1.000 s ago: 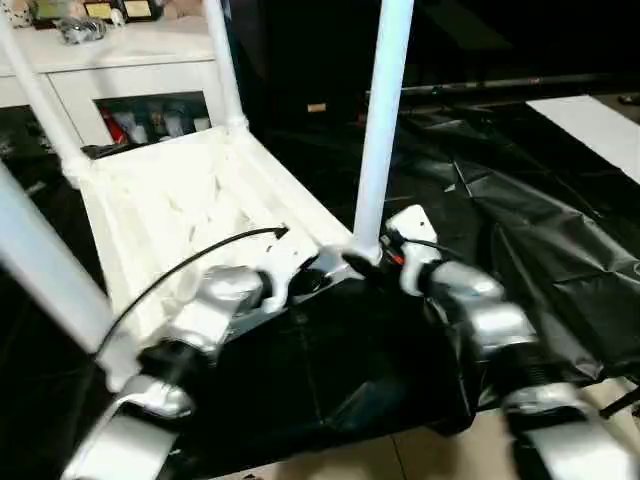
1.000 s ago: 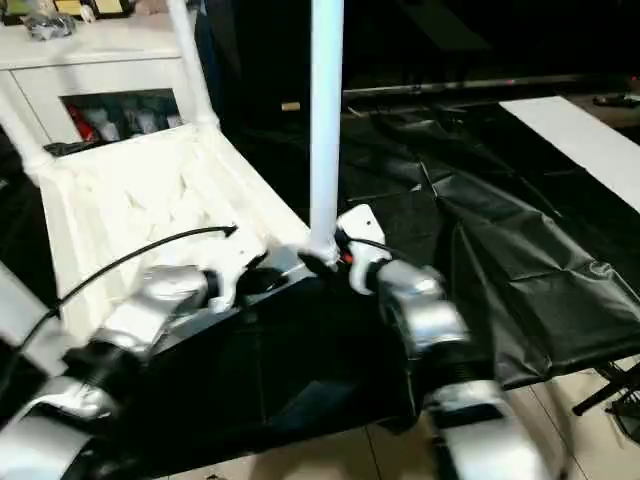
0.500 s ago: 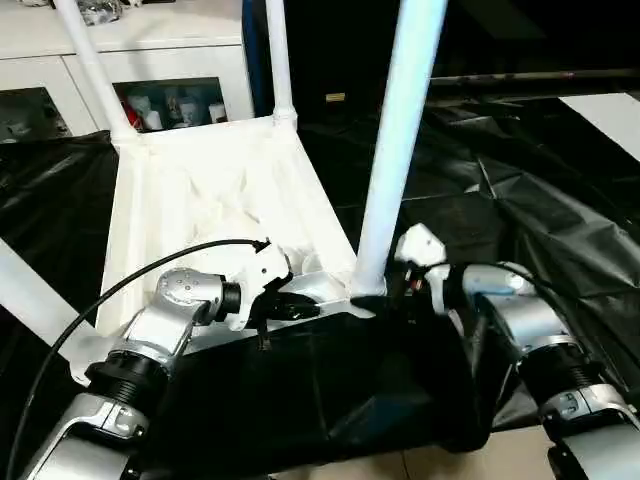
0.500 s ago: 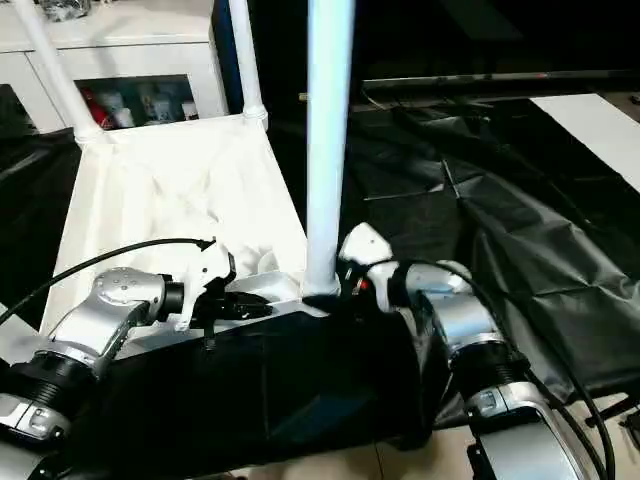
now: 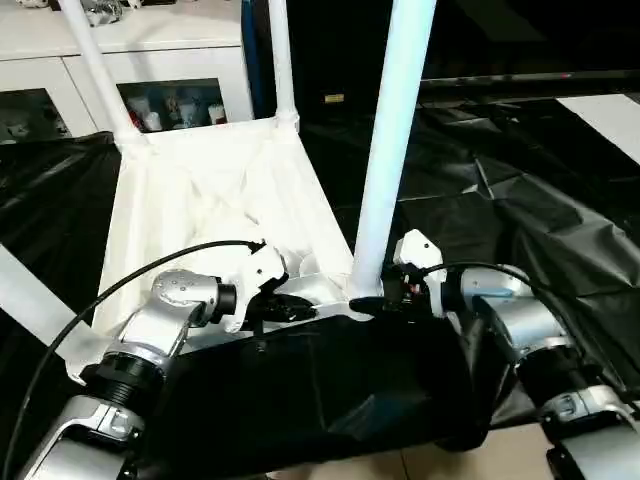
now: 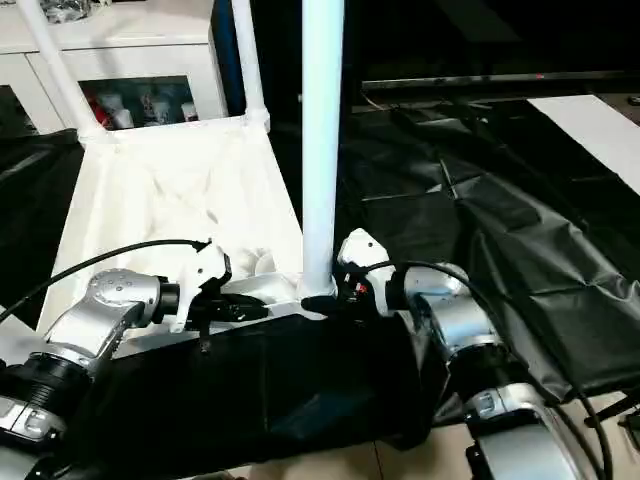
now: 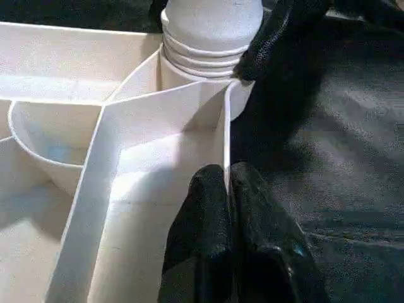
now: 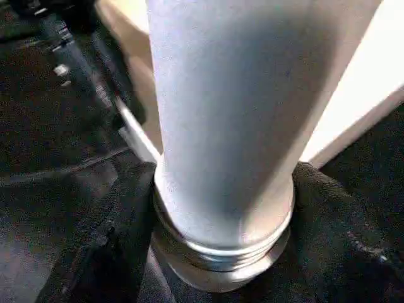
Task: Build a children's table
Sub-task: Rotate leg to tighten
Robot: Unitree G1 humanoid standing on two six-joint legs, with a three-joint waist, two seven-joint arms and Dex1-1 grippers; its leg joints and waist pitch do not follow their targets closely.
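The white tabletop (image 5: pixel 200 190) lies upside down on black sheeting, ribbed underside up. Two legs (image 5: pixel 95 65) (image 5: pixel 280 60) stand in its far corner sockets, and another leg (image 5: pixel 30 295) rises at the near left. A fourth leg (image 5: pixel 395 150) stands in the near right socket. My right gripper (image 5: pixel 372 303) is shut on this leg's threaded base (image 8: pixel 221 252), a black finger (image 8: pixel 120 227) pressed on each side. My left gripper (image 5: pixel 290 308) is shut on the tabletop's thin near rim wall (image 7: pixel 224 126), a short way left of that socket.
A white cabinet (image 5: pixel 150 50) with glass doors stands behind the tabletop. Crumpled black plastic sheeting (image 5: pixel 520 200) covers the work table to the right and front. A white strip (image 5: pixel 610 110) lies at the far right. Pale floor tiles (image 6: pixel 400 460) show near my body.
The camera has swung, so the whole picture shifted. My right gripper's fingers have closed in around the leg's base. My left gripper keeps its pinch on the rim.
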